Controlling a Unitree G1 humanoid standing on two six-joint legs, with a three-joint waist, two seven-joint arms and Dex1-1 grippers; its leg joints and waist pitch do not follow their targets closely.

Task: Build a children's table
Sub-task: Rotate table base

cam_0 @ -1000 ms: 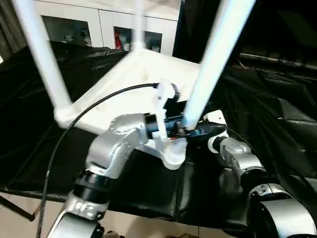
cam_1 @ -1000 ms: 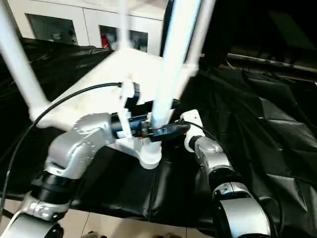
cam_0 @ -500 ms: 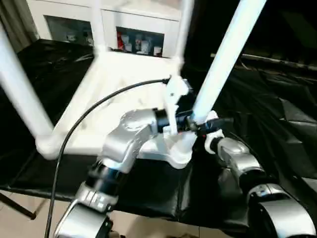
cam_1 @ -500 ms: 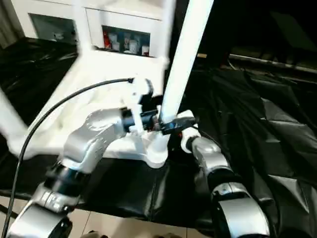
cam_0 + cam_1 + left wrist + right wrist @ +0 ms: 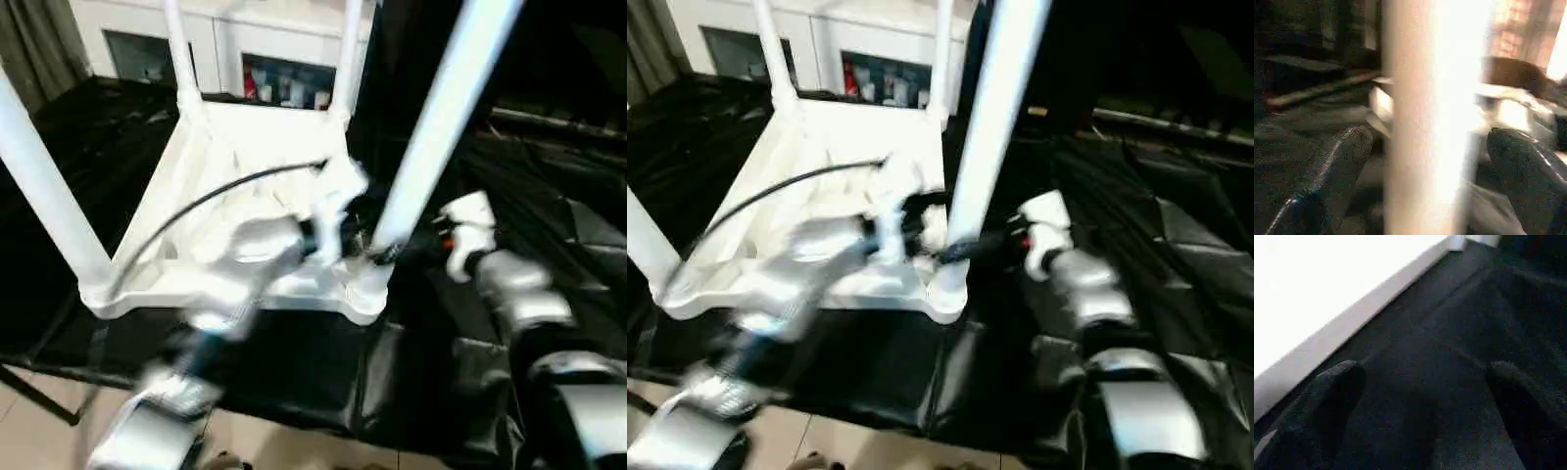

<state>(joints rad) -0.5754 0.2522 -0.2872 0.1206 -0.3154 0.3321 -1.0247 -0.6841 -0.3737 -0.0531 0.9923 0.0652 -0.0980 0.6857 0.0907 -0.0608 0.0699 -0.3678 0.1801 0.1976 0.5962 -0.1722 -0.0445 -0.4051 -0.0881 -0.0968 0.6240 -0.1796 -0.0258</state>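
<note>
The children's table point(image 5: 245, 132) lies upside down on the black cloth, its four white legs pointing up. My left gripper point(image 5: 1429, 138) is open around the near right leg point(image 5: 436, 117), low down by its corner socket, with one black finger point(image 5: 1347, 152) on each side and a small gap to each. Just right of that corner, my right gripper point(image 5: 1425, 371) hangs open over the cloth with nothing between its fingers. The table's white edge point(image 5: 1337, 328) runs along one side of it. The right wrist point(image 5: 468, 227) sits beside the same leg.
A white cabinet with glass doors point(image 5: 284, 73) stands behind the table. Black cloth point(image 5: 549, 176) covers the work surface, which ends at a front edge with tiled floor point(image 5: 39, 431) below. A black cable point(image 5: 216, 196) arcs over my left forearm.
The table has turned on the cloth and now lies square to me, so both far legs show. My left arm swung with the near right leg. My right wrist has drawn off to the right.
</note>
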